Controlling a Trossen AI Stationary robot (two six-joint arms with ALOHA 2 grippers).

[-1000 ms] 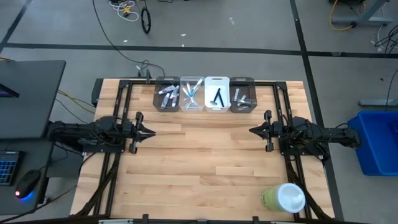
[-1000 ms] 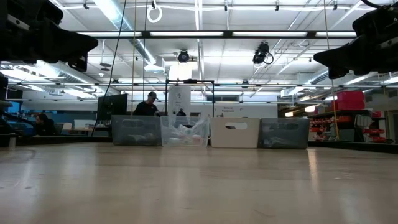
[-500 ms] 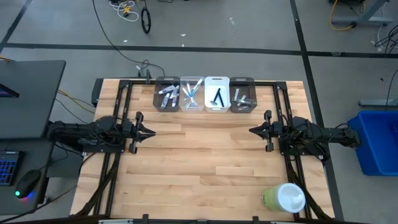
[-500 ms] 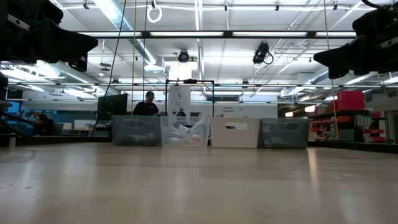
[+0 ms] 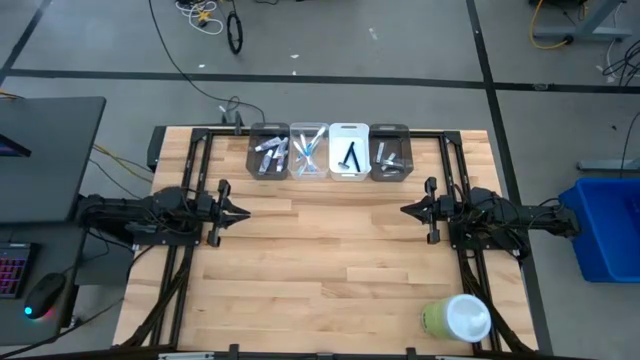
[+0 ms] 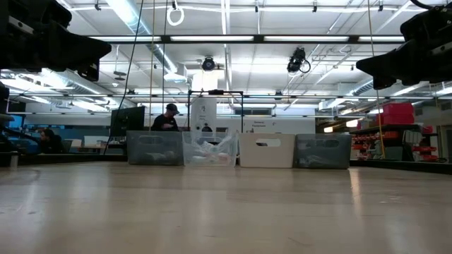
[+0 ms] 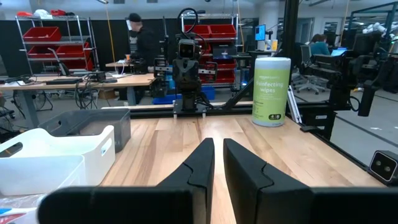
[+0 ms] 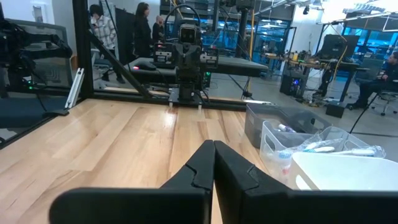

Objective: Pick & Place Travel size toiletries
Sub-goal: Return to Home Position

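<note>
The travel size toiletries lie sorted in a row of bins at the table's far edge. Small tubes fill a grey bin (image 5: 268,152) and slim toothbrushes a clear bin (image 5: 308,152). Black razors (image 5: 350,157) lie in a white bin (image 5: 349,134), and more small items in a second grey bin (image 5: 390,155). My left gripper (image 5: 245,212) hovers level over the table's left side, pointing right, its fingers (image 7: 202,158) nearly together with nothing between them. My right gripper (image 5: 404,210) faces it from the right side, shut and empty (image 8: 214,144).
A large green-and-white wipes container (image 5: 458,317) stands at the near right corner. Bare wood (image 5: 320,260) stretches between the two arms and toward the near edge. People and shelves show in the room beyond the bins (image 6: 238,149).
</note>
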